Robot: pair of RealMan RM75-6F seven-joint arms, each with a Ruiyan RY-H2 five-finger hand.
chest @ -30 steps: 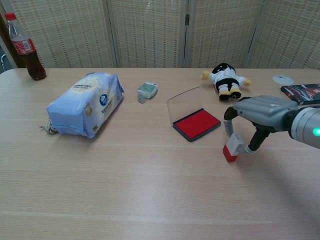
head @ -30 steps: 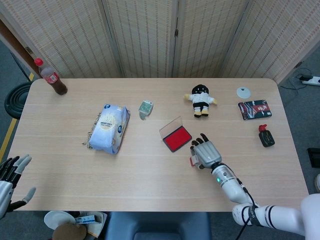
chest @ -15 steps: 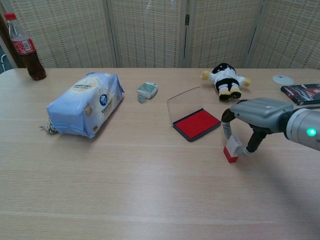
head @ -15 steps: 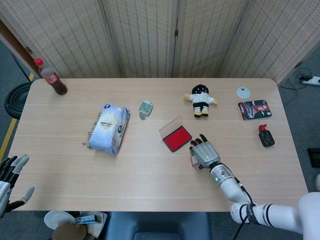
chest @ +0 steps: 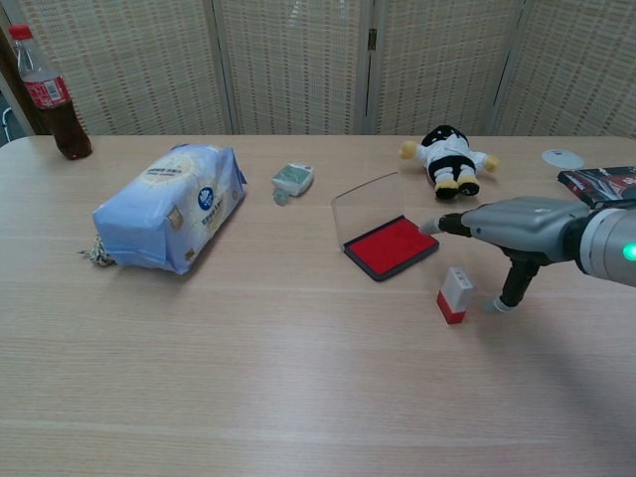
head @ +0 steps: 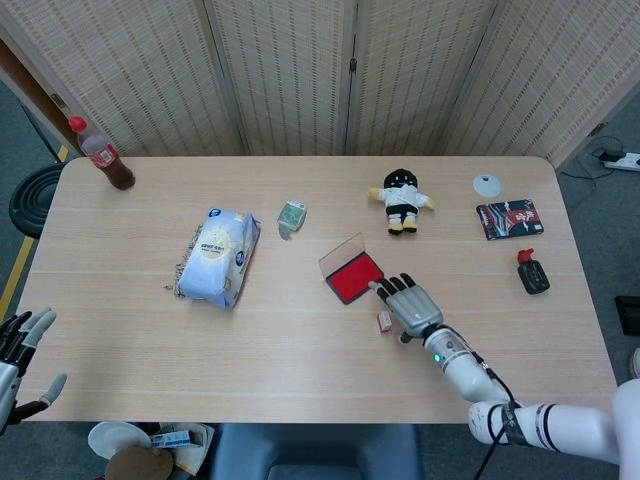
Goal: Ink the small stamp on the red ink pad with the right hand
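Bright, even light fills both views, coming from overhead and diffuse. Shadows are soft: a faint smudge sits under the pale blue plastic tissue pack [chest: 169, 207] and beside the small black-and-white plush doll [head: 400, 199]. The clear hinged lid of the red ink pad [chest: 390, 245] catches a mild sheen, no harsh glare. The light wooden table [head: 300, 340] looks evenly lit. Focus is crisp in the head view; in the chest view the grey robotic right hand [chest: 517, 234] is slightly soft near the frame edge, where a green indicator light [chest: 629, 254] blooms.

Matt wood-grain table [chest: 248, 378]; glossy, seemingly plastic wipes pack [chest: 169, 207]; cloth doll [chest: 448, 158].
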